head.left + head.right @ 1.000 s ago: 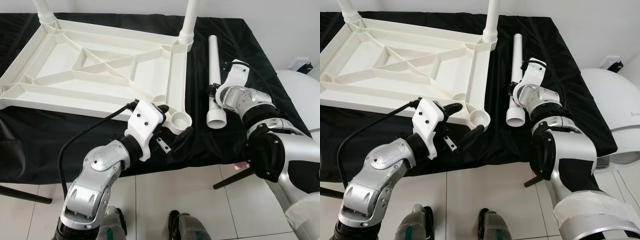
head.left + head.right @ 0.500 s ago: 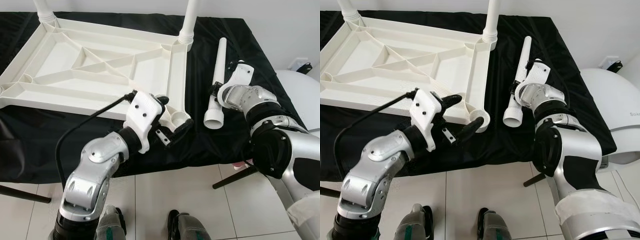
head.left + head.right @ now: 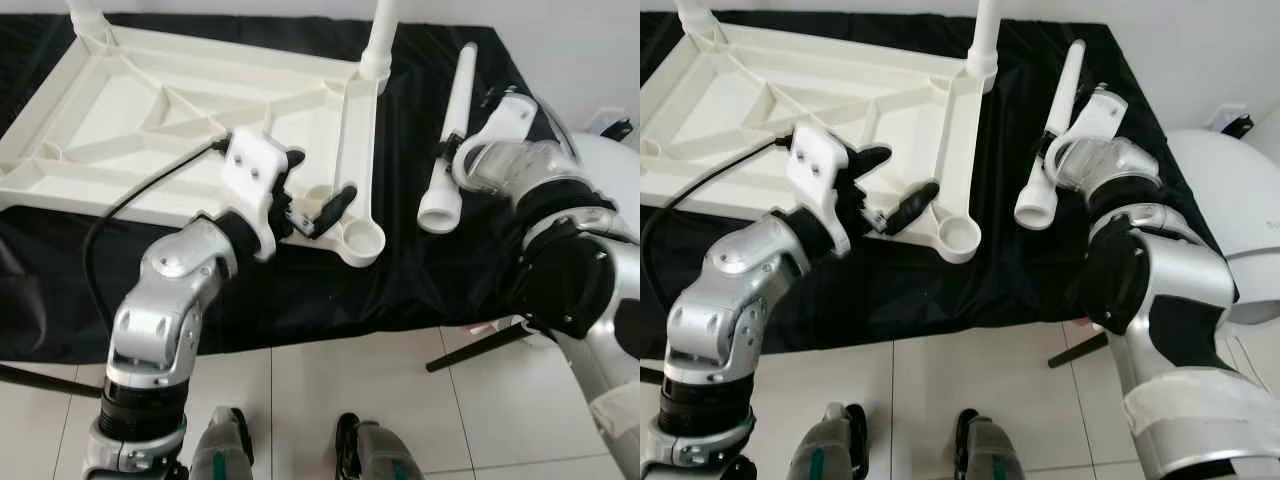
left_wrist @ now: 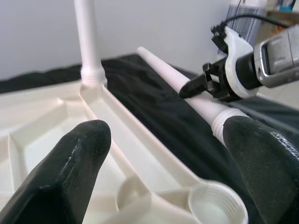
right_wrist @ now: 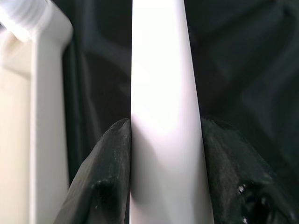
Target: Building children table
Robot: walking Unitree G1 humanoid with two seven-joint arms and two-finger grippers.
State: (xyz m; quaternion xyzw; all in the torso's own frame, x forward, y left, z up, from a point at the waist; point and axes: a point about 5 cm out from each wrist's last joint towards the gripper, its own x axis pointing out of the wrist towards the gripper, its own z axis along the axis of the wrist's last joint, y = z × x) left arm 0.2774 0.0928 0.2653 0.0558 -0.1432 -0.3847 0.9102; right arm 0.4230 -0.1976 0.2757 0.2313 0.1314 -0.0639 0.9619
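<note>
The white tabletop (image 3: 150,120) lies upside down on a black cloth, with upright legs (image 3: 380,35) screwed into its two far corners. Its near right corner has an empty threaded socket (image 3: 362,243). My left gripper (image 3: 314,192) hovers open just above the frame beside that socket, which also lies between its fingers (image 4: 70,172) in the left wrist view. My right gripper (image 3: 446,160) is shut on a loose white leg (image 3: 452,130), tilted to the right of the tabletop with its wide threaded end nearest me. Both black fingers (image 5: 110,172) press against the leg (image 5: 161,93).
The black cloth table (image 3: 300,290) ends just before me, with white tiled floor (image 3: 330,380) below. A white rounded seat (image 3: 615,165) stands at the right, and a dark table leg (image 3: 480,345) slants out underneath. A black cable (image 3: 130,200) loops from my left wrist.
My left gripper has shifted slightly left over the frame beside the empty socket. My right gripper has lifted and tilted the loose leg, its far end swinging right.
</note>
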